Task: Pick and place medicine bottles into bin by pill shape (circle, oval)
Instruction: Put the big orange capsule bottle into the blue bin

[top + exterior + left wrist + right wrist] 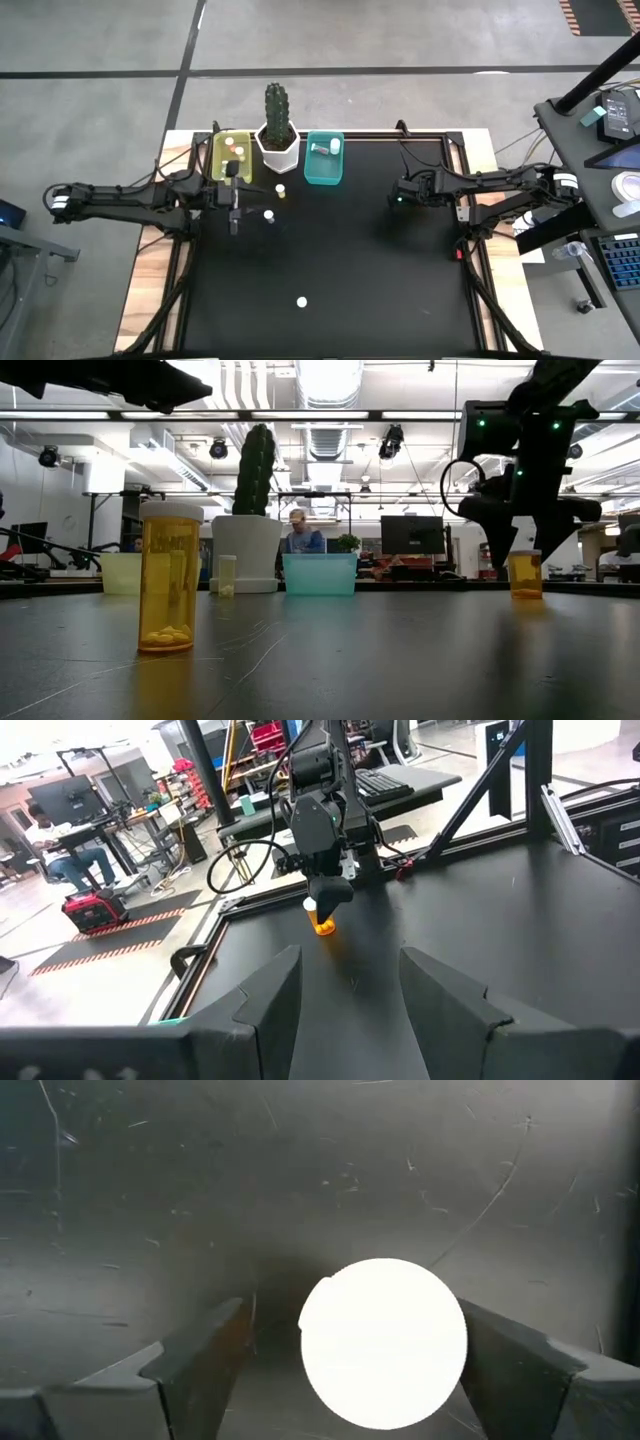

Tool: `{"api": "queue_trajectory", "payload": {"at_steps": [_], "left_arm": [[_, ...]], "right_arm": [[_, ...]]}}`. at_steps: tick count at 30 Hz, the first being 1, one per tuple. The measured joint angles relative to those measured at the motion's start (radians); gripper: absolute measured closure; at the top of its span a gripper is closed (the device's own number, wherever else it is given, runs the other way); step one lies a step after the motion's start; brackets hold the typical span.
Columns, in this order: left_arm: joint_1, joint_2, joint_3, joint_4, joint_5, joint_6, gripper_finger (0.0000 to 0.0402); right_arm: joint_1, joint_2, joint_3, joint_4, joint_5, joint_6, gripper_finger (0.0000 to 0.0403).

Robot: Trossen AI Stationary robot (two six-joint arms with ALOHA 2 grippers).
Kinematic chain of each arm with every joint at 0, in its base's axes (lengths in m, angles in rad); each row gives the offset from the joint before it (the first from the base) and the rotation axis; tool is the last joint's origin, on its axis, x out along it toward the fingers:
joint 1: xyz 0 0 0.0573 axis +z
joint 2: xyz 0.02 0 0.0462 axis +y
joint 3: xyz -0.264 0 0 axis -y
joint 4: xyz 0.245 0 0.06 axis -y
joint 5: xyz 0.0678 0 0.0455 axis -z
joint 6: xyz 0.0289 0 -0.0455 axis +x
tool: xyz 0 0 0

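Black counter (330, 260) carries everything you need to watch. Your right tool (398, 197) hangs over the right half of it, pointed straight down, its fingers (200, 1355) spread wide on either side of a bottle's round white cap (383, 1342). One finger sits just beside the cap and the other leaves a clear gap, so nothing is gripped. From counter height you can see that this bottle (525, 573) is orange, stands upright on the counter, and has pills in its bottom.

Your left tool (350, 1005) waits just in front of the yellow bin (218, 165), its fingers apart with nothing between them.

The yellow bin holds several bottles (233, 147). The teal bin (323, 175) holds two bottles, one lying on its side. Between the two bins stands a cactus (276, 108) in a white pot (279, 155).

Three more bottles stand loose on the counter. One (281, 188) is just in front of the pot, another (268, 215) is near your left tool, and a third (301, 300) stands alone, well apart, toward the front edge. That last one shows large and orange in the low view, with pills resting in its bottom.

A person (298, 532) sits in the room behind the teal bin.
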Motion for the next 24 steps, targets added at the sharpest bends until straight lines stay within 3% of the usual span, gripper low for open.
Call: {"api": "queue_trajectory", "payload": {"at_steps": [11,24], "left_arm": [[0.000,0.004,-0.001,0.003,-0.001,0.001,0.0248],[0.000,-0.001,-0.001,0.000,-0.001,0.005,0.0248]], "right_arm": [[0.000,0.000,0.000,0.000,-0.004,0.018,0.0206],[0.000,0.006,0.151,0.003,-0.014,-0.049,0.0193]]}}
